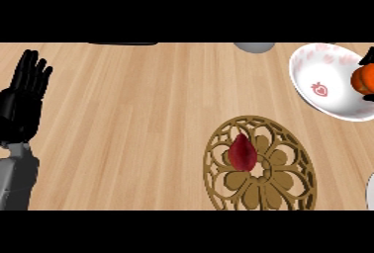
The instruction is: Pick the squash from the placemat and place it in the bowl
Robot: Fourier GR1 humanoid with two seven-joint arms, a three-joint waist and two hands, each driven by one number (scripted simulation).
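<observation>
My left hand (22, 101) rests at the left edge, fingers straight, holding nothing. Wide bare counter (131, 123) lies between it and the placemat (256, 193), which carries a dark red thing (242, 152). At the right edge the orange squash (363, 79), half cut off, is over the bowl (321, 74); my right hand (368, 58) is mostly out of sight, fingers curled around the squash

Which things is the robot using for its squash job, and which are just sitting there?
For the job: orange squash in the right hand, at the bowl; placemat.
Just lying about: dark red thing on the placemat; grey thing at the top edge; left hand, resting open at the left.
</observation>
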